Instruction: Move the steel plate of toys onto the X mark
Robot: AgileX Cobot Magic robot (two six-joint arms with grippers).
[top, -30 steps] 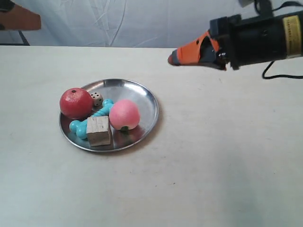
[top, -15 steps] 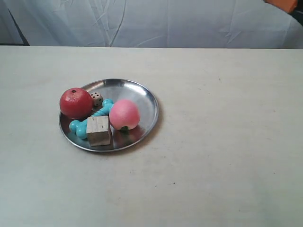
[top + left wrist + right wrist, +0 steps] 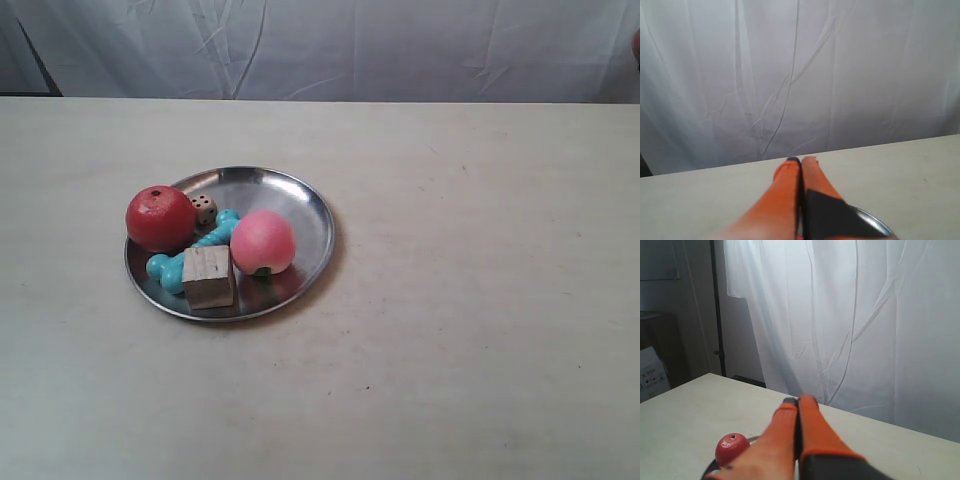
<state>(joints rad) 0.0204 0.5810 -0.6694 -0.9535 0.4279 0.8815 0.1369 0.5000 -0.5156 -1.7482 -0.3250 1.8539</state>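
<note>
My left pincer and right pincer were pressed together; beyond both hung a white curtain, the red apple beside the right.

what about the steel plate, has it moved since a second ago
No, the steel plate keeps its place out on the tabletop.

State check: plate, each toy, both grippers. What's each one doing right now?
steel plate: flat on the table, ungripped, holds all five toys
red apple: on the plate, dimple up
pink peach: on the plate, beside the cube
turquoise bone: lying flat on the plate
wooden cube: on the plate, by the bone
die: on the plate, beside the apple
left gripper: shut, empty
right gripper: shut, empty
</note>
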